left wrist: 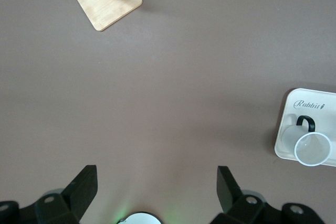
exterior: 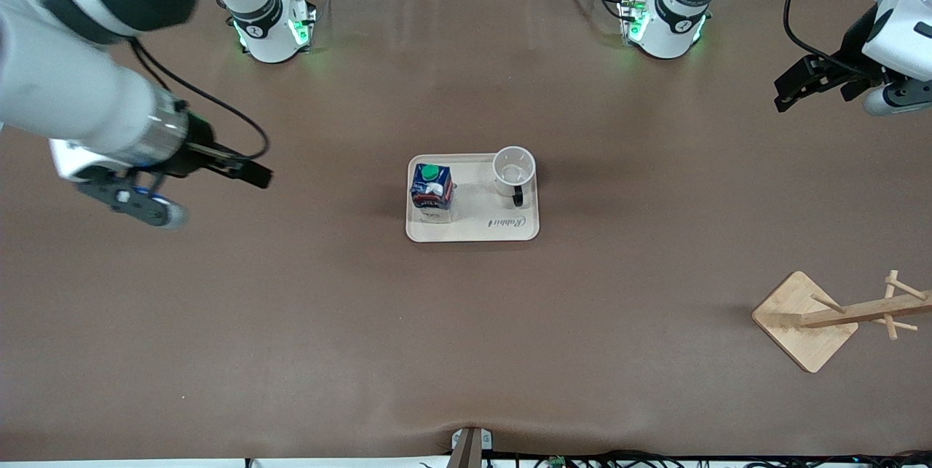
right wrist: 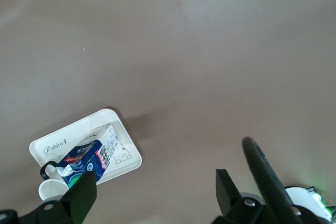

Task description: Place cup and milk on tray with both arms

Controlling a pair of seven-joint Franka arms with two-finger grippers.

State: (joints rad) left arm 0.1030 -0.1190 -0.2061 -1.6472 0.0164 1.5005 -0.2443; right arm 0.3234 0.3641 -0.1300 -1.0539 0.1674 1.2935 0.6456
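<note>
Wooden rack (exterior: pixel 808 321) nearest cam | tray (exterior: pixel 472 229) "Rabbit": milk (exterior: pixel 432 193) + cup (exterior: pixel 514 171) | left gripper (exterior: pixel 804 84), right gripper (exterior: pixel 211 184) apart, empty

High front camera looking steeply down across the table (exterior: pixel 291 322) toward both bases, each wrist camera raised well above the table looking down past its own fingers, all three sharing the tray (exterior: pixel 472 231).

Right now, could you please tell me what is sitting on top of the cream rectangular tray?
On the cream rectangular tray stand the dark-blue milk carton with a green cap and the white mug with a black handle, apart. The tray surface around them is mostly bare.
</note>
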